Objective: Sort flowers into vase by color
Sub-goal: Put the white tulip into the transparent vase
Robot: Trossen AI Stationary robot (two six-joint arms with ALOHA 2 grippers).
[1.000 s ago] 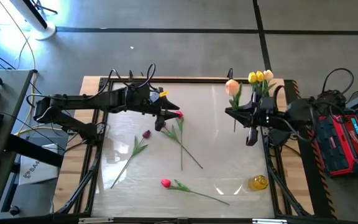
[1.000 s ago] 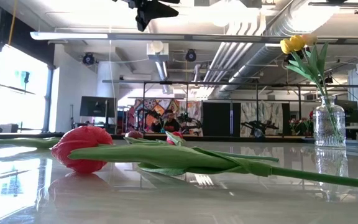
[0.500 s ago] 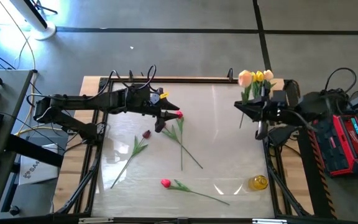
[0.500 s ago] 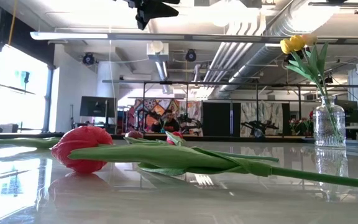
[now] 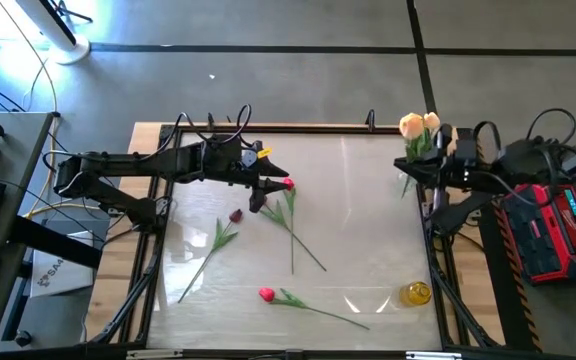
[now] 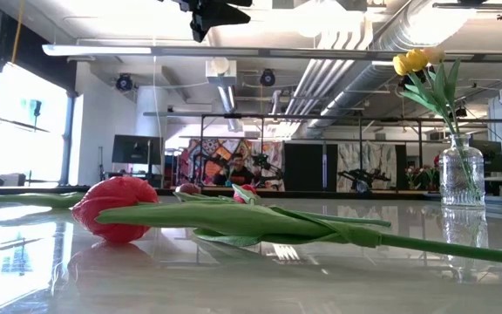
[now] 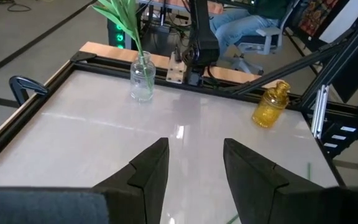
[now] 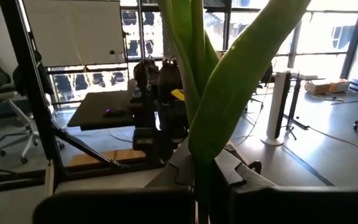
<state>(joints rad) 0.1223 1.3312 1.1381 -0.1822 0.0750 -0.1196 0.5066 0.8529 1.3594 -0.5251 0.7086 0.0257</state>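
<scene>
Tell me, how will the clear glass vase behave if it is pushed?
The clear glass vase probably slides easily on the glossy table. It looks narrow, and its tall leaves rise high, so it may tip. Being glass, it is likely fragile.

You've got four tulips lying loose: one red-pink tulip (image 5: 286,184) just beside the left gripper (image 5: 258,200), a second red-pink tulip (image 5: 266,294) well away from it, one maroon tulip (image 5: 235,215) near it, and one with its head hidden by the gripper. The right gripper (image 8: 204,171) holds one peach tulip (image 5: 411,125). Two yellow tulips (image 6: 410,61) stand in one clear glass vase (image 6: 460,170), and there's one amber vase (image 5: 416,292).

Tulip (image 8: 229,81) head beyond frame edge
</scene>
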